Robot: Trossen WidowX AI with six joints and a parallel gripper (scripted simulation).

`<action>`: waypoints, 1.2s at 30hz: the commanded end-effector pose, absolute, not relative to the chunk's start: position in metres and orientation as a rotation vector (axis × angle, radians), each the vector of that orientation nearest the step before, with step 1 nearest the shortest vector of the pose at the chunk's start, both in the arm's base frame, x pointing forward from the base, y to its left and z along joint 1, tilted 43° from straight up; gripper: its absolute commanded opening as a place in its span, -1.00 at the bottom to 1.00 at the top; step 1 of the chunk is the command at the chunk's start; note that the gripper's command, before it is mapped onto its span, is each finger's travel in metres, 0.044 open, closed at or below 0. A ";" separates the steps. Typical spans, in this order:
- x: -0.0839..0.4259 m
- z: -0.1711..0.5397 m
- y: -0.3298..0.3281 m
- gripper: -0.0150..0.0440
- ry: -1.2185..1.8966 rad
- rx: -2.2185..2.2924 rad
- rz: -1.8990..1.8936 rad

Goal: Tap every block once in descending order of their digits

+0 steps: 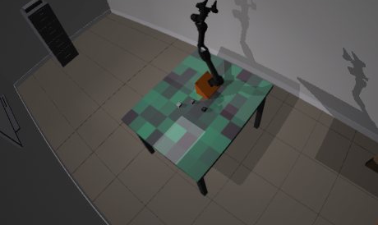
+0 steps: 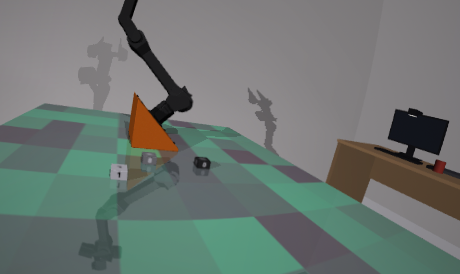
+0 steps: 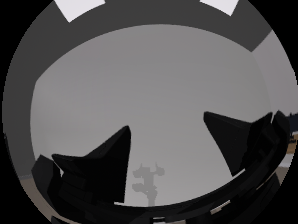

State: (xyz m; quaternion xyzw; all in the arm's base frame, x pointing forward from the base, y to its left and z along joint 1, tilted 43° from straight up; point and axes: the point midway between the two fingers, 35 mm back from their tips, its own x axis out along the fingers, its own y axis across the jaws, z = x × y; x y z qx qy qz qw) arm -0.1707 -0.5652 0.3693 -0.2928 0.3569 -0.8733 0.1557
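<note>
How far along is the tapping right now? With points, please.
The gripper point(image 1: 210, 5) point(image 3: 168, 123) is open and empty, high above the table point(image 1: 189, 171) point(image 2: 155, 246), touching no block. The white block point(image 1: 179, 105) point(image 2: 119, 172), gray block point(image 1: 192, 101) point(image 2: 148, 159) and black block point(image 1: 205, 109) point(image 2: 202, 163) stand apart; taps leave no mark, so I can't tell which remain.

1. You have a tabletop point(image 1: 191, 163) point(image 2: 215, 241) patched in squares — greens, grey-greens and muted purples.
2. Your arm point(image 1: 209, 64) point(image 2: 157, 68) is black, and so is its gripper point(image 1: 209, 6) point(image 3: 168, 123).
3. You see a solid orange panel point(image 1: 203, 86) point(image 2: 147, 133) by the arm's base.
4. Your blocks differ: one white point(image 1: 179, 105) point(image 2: 119, 172) with a black digit, one grey point(image 1: 192, 101) point(image 2: 148, 159), one black point(image 1: 205, 109) point(image 2: 202, 162) — the last two with paler digits.
5. You see a red cup point(image 2: 439, 166) on a brown desk point(image 2: 385, 161).
</note>
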 end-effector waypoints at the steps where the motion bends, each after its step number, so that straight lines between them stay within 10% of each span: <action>1: -0.172 0.373 -0.563 0.86 1.017 -0.843 -2.509; 36: -0.210 0.653 -0.138 0.86 0.784 -1.463 -3.496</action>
